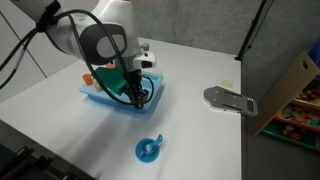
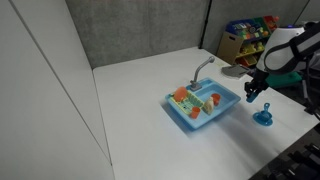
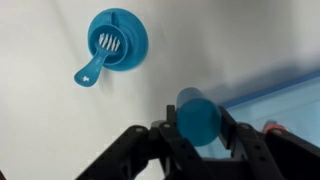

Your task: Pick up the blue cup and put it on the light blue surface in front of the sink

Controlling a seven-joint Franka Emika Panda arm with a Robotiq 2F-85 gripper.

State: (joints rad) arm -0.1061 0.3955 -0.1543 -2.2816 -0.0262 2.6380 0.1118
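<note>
My gripper point(image 3: 198, 128) is shut on the blue cup point(image 3: 197, 115), a small medium-blue cup held between the two black fingers. In both exterior views the gripper point(image 1: 138, 96) point(image 2: 250, 93) hangs low beside one end of the light-blue toy sink point(image 1: 97, 97) point(image 2: 186, 117). In the wrist view the light blue surface of the sink's edge point(image 3: 290, 88) runs just to the right of the cup. The sink's grey faucet point(image 2: 203, 68) stands at its far edge. The basin holds orange, red and green toy pieces point(image 2: 197, 99).
A round blue saucer with small blue pieces on it lies on the white table near the gripper. A grey flat metal piece point(image 1: 228, 100) lies further off. A shelf with colourful items point(image 2: 245, 38) stands past the table.
</note>
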